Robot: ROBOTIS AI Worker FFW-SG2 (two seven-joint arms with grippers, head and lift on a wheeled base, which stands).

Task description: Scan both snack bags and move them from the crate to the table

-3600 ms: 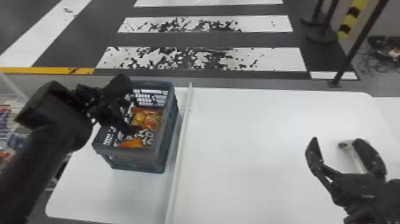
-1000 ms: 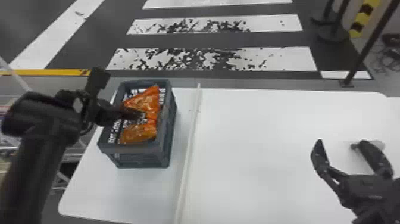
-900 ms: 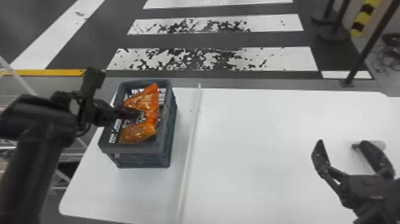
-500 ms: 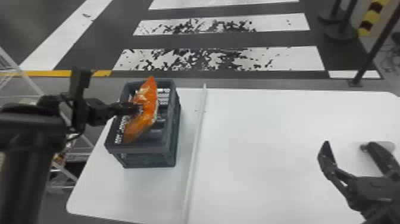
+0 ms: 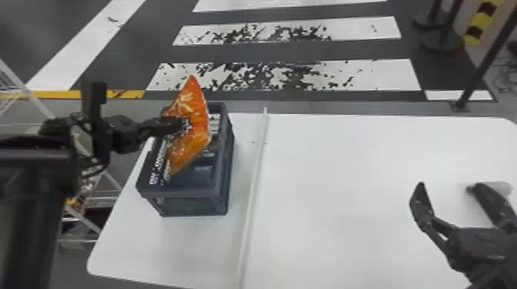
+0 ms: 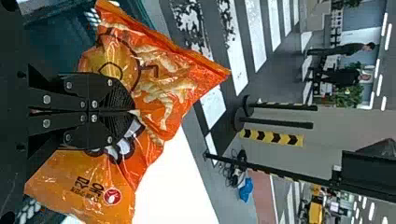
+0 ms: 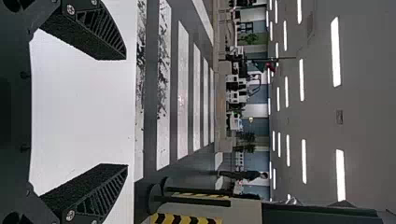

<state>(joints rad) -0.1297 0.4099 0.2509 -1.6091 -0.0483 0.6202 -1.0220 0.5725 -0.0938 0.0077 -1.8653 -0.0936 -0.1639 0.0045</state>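
Note:
My left gripper [image 5: 184, 123] is over the grey crate [image 5: 192, 200], shut on the orange snack bag [image 5: 197, 103], whose upper part rises above the crate's far rim. In the left wrist view the left gripper [image 6: 133, 111] pinches the middle of the snack bag [image 6: 173, 88], creasing it. The bag hides much of the crate's inside, and I cannot tell whether the second bag lies there. Over the table's right side my right gripper [image 5: 448, 186] stands open; in the right wrist view the right gripper [image 7: 126, 112] has its two fingers wide apart with nothing between them.
A white table [image 5: 346, 173] carries the crate at its left side. A thin raised strip [image 5: 254, 184] runs front to back beside the crate. Near the right gripper lies a small pale object [image 5: 502, 188]. A wire rack [image 5: 92, 200] stands left of the table.
My left gripper has closed on the bag and lifted it from inside the crate, tilting it more upright. The head view has shifted slightly. The right gripper keeps its open pose.

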